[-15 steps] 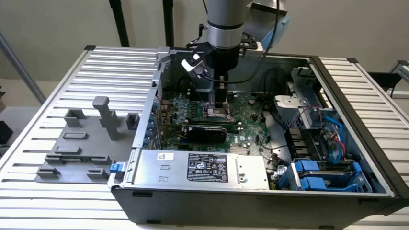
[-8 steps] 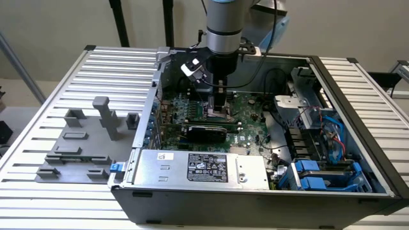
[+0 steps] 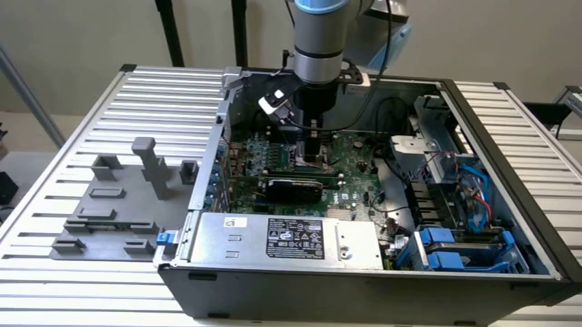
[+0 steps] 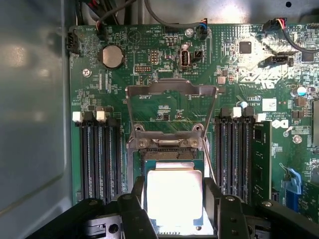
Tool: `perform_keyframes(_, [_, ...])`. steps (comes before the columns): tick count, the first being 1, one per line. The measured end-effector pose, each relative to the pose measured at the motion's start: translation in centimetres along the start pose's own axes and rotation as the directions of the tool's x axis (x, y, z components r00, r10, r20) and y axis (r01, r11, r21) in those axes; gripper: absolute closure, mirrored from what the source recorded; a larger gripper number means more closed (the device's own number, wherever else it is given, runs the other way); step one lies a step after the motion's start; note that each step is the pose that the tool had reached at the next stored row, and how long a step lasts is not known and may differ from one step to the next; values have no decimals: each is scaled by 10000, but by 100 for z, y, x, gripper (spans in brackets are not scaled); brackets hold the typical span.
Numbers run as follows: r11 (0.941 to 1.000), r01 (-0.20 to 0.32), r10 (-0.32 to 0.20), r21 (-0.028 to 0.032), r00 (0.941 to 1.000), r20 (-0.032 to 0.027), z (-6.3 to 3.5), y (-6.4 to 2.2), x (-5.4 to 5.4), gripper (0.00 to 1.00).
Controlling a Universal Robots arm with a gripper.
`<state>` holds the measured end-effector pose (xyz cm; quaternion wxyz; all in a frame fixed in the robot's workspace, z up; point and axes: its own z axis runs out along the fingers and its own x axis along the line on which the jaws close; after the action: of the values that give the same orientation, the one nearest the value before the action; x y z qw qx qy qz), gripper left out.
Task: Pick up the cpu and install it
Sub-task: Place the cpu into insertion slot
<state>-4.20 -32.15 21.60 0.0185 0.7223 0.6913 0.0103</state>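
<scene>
Soft, even room light outside; hard glare on the chip up close.
Ext. view: table (image 3: 109, 88) slats at 9 o'clock bright w/ thin dark lines between, grey blocks (image 3: 150, 163) throw only faint shadows; computer case (image 3: 364, 286) dimmer inside, darkest below arm (image 3: 318, 41) at 12 o'clock. Wrist view: chip (image 4: 174, 194) top blown out white, coin battery (image 4: 111, 56) glints, case wall (image 4: 30, 99) carries pale reflections, green board (image 4: 164, 107) unevenly lit, with glare at upper right.

My arm (image 3: 317, 48) is a silver-grey cylinder with a light-blue ring (image 3: 320, 5). Black cables (image 3: 392, 27) trail it. I see small screws (image 4: 114, 228) on its black fingers (image 4: 133, 211).
</scene>
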Motion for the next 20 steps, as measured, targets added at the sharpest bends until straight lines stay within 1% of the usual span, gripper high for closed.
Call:
perform_keyframes(2, [10000,-1,1,-4,10000,1,19,0,0,45])
perform_keyframes(4, [10000,1,0,-25,10000,1,40,0,1,45])
perform_keyframes(9, [9999,-2,2,-108,10000,5,99,-3,3,45])
perform_keyframes(11, [9999,-2,3,-123,10000,24,113,-5,4,45])
perform_keyframes(20, [9999,-62,64,-128,9999,141,144,-17,40,45])
